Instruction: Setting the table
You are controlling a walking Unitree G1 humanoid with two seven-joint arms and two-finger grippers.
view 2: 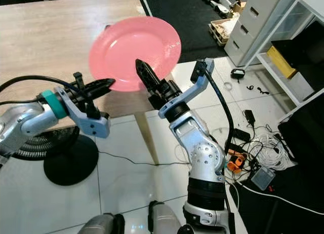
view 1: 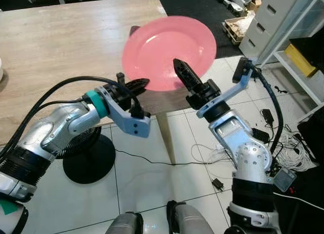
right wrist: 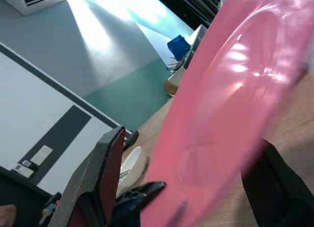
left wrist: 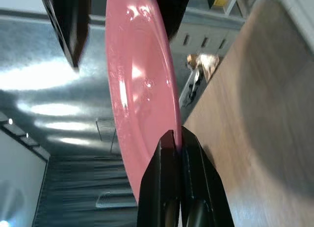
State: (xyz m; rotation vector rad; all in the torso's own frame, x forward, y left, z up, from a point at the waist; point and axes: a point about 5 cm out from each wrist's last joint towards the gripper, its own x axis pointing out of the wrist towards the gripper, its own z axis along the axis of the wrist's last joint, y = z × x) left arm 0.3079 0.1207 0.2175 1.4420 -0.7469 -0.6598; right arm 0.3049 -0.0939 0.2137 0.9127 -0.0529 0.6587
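Pink plate (view 1: 167, 49) tilted up, held over the wooden table (view 1: 61, 51) near its corner edge. Left gripper (view 1: 142, 85) clenched on plate's lower rim. Right gripper (view 1: 183, 74) fingers straddle the rim, one across plate face; grasp on plate, can't tell. Fan (view 1: 86, 153) on floor under table.

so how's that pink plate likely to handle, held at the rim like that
The plate looks rigid: it keeps its shape though tilted and held only at its lower edge. Its glossy surface suggests it could slip. The left claw pinches the rim; the right claw straddles it, probably helping to steady it above the table.
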